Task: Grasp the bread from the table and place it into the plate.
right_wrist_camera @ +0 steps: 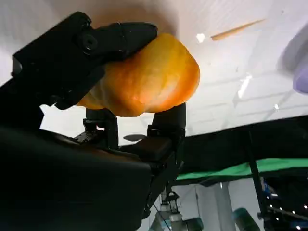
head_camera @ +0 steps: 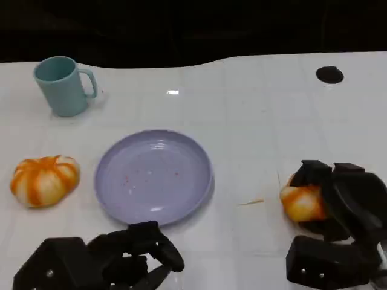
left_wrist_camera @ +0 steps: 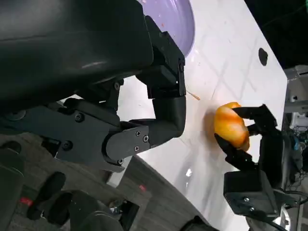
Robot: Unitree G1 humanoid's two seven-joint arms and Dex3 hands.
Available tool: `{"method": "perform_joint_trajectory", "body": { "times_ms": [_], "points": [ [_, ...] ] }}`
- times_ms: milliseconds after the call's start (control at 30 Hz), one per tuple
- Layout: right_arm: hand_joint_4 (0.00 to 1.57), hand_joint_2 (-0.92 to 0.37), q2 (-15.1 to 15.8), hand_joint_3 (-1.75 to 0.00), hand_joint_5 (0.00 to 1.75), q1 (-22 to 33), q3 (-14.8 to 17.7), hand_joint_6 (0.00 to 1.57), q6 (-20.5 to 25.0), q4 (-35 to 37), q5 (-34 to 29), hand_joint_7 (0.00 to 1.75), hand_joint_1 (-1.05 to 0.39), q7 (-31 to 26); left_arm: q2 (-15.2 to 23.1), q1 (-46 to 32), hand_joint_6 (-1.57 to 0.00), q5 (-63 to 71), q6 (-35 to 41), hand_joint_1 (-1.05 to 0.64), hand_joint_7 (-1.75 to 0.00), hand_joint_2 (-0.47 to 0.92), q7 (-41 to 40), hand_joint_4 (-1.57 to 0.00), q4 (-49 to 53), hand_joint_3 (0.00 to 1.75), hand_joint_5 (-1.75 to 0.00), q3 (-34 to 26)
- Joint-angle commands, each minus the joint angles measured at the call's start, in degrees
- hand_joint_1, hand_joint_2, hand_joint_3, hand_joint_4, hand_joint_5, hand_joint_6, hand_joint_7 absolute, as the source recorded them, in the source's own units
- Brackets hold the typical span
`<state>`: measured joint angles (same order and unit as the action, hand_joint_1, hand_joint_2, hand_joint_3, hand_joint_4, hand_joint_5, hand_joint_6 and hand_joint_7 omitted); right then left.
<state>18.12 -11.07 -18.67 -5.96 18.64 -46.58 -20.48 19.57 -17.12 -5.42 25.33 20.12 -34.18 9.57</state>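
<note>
1. Head view: the right hand wraps its fingers around an orange-and-white bread roll, low over the white table. The lilac plate lies well to that hand's left, bare of food. A second, pumpkin-shaped bread sits to the plate's left, and a teal mug stands further back. The left hand rests near the plate's front rim, fingers curled in with nothing in them
2. Left wrist view: the left hand holds nothing; past its fingers the right hand clasps the roll
3. Right wrist view: the roll is pinched firmly between the fingers; a thin splinter lies on the table ahead
4. Judgement: the grasp looks complete, so the carry is next, calling for a lift and a leftward move over the plate before release
</note>
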Motion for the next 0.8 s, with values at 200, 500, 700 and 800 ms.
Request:
{"method": "perform_joint_trajectory", "body": {
  "times_ms": [200, 500, 700, 800],
  "points": [
    [0.93, -0.43, -1.77, -0.92, 1.75, 0.18, 0.32, 0.68, -4.35, -6.25, 4.00, 1.74, -0.08, -0.94, -0.05, 0.11, -0.59, 0.81, -0.41, -0.37, -1.46, 0.92, -0.30, -0.64, 0.30, 0.53, -1.75, 0.33],
    [0.95, -0.36, -8.55, -1.14, 1.75, -2.65, -2.08, 0.69, -5.96, -8.23, 8.04, 1.74, -0.10, 4.15, -0.08, 0.14, -0.59, 2.39, -0.77, -0.36, -1.47, 0.91, -0.43, -0.63, 0.14, 0.54, -1.75, 1.40],
    [0.92, -0.37, -13.87, -1.27, 1.75, -6.44, -3.31, 0.69, -4.08, -4.82, 11.57, 1.66, -0.14, 9.13, -1.05, -0.36, -0.59, 1.67, -0.40, -0.34, -1.45, 0.91, -0.36, -0.64, -0.20, 0.56, -1.75, 1.65],
    [0.91, -0.37, -16.20, -1.27, 1.75, -8.88, -3.69, 0.71, -4.41, -1.50, 12.31, 1.57, -0.12, 9.37, -1.19, -0.42, -0.59, 1.90, -0.15, -0.34, -1.44, 0.90, -0.34, -0.65, -0.37, 0.56, -1.75, 1.89]
  ]
}}
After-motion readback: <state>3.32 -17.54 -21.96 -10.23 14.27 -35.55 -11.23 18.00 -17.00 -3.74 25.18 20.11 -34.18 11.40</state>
